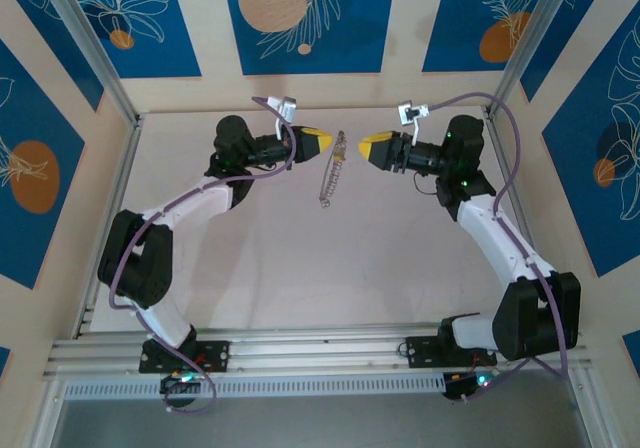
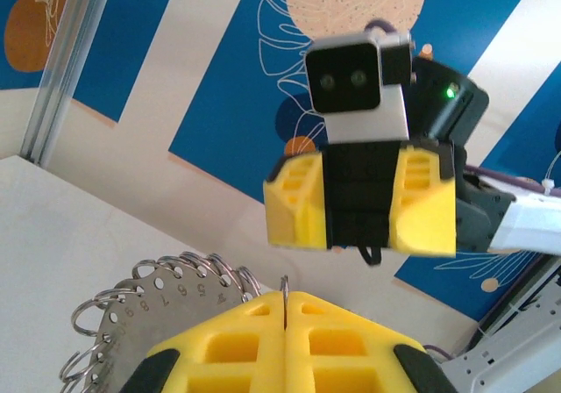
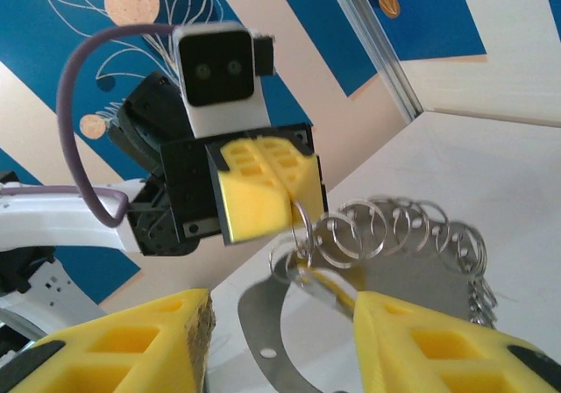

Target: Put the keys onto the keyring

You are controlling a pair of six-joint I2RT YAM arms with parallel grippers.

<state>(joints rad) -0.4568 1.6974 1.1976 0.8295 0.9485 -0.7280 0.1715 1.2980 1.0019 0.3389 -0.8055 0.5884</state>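
Top external first: both arms reach in over the pale table (image 1: pixel 300 268), tips almost nose to nose. The left gripper (image 1: pixel 322 143) is clenched on the keyring (image 1: pixel 332 173), which hangs edge-on between the two like a short chain, its lower end toward the near side. The right gripper (image 1: pixel 366 148) sits just beside it, and from up here I cannot tell if they touch.

Over to the right wrist camera: its own yellow fingers (image 3: pixel 438 349) stand parted with nothing pinched. Straight ahead, the left tips bite one wire loop at the ring's top. Silvery loops fan out to the right along a grey plate. The key (image 3: pixel 323 288), small and silvery grey, lies against that plate just below the clamped loop, its end close to the right-hand finger. Whether it is threaded on, I cannot tell.

Left wrist camera: the closed yellow pads block most of the ring, leaving a numbered, holed arc and a few loops peeking out at left.

A purple cable (image 3: pixel 63 117) loops off the left arm. Blue-and-orange panels (image 1: pixel 300 38) and a metal post (image 1: pixel 97 53) wall the cell.
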